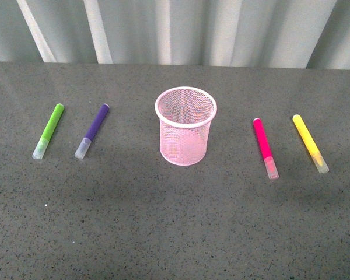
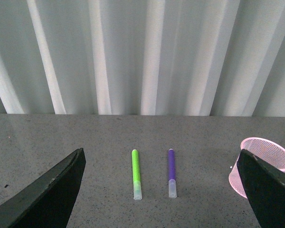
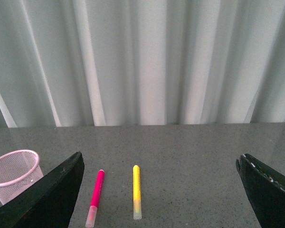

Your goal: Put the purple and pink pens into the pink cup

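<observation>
Lime-green pen (image 1: pixel 49 132) lies out left on the grey speckled tabletop (image 1: pixel 175 233), yellow pen (image 1: pixel 310 143) out right, pale pleated curtain (image 1: pixel 175 29) behind.

Table (image 1: pixel 175 233) — green pen (image 1: pixel 49 129), purple pen (image 1: pixel 94 128), pink cup (image 1: pixel 185 131), pink pen (image 1: pixel 263 146), yellow pen (image 1: pixel 308 142).

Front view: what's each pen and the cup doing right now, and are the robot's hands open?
purple pen: lying flat, capped.
pink pen: lying flat, capped.
green pen: lying flat, capped.
yellow pen: lying flat, capped.
pink cup: upright, no pens in it.
left end effector: open, holding nothing.
right end effector: open, holding nothing.
</observation>
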